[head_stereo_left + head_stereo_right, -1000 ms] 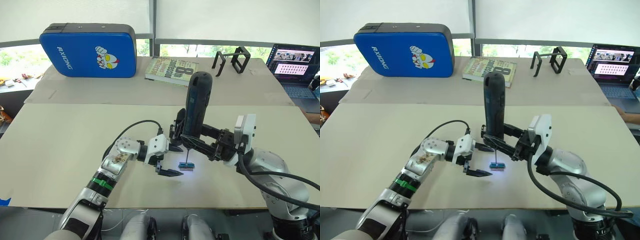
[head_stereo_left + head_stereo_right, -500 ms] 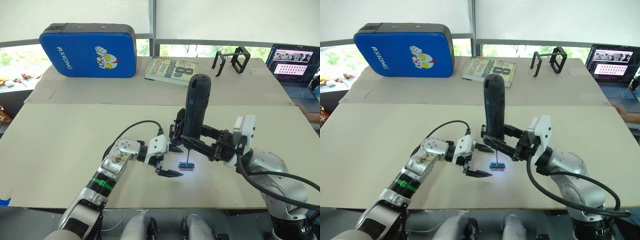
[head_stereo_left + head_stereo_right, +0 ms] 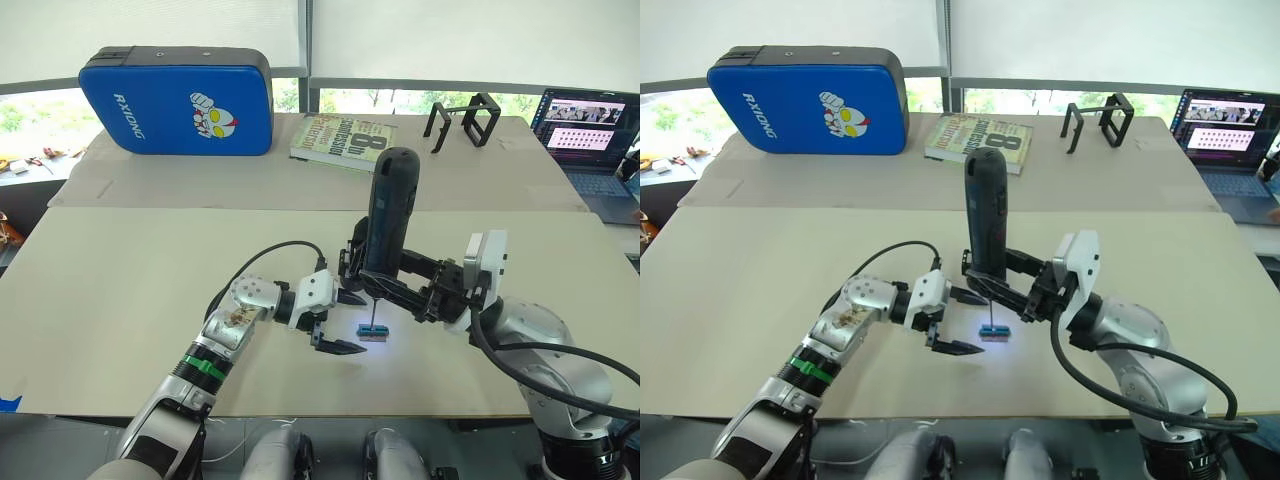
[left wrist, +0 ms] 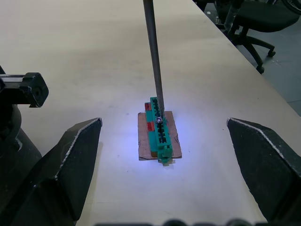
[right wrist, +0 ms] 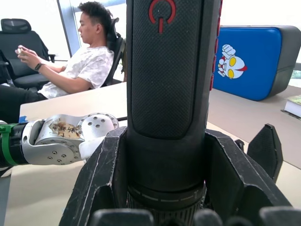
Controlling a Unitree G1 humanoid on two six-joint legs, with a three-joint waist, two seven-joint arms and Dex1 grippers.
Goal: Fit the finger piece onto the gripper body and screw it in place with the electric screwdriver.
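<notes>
The electric screwdriver (image 3: 390,215) stands nearly upright over the middle of the table, and my right gripper (image 3: 365,280) is shut around its lower barrel (image 5: 169,84). Its thin bit (image 4: 153,56) comes down onto a small green block (image 4: 159,132) lying in a patch of bluish light on the table. My left gripper (image 3: 345,322) hovers just left of that block (image 3: 373,334), open, with its fingers pointing toward it and nothing held. The finger piece and the gripper body are in view.
At the back of the table are a blue pad (image 3: 175,100), a book (image 3: 345,140) and a black wire-frame stand (image 3: 463,120). A laptop (image 3: 590,135) sits at the far right. A seated person (image 5: 80,61) is beyond the table's left side.
The screwdriver and my right wrist have barely moved, with the bit still on the green block. The left gripper has not moved.
</notes>
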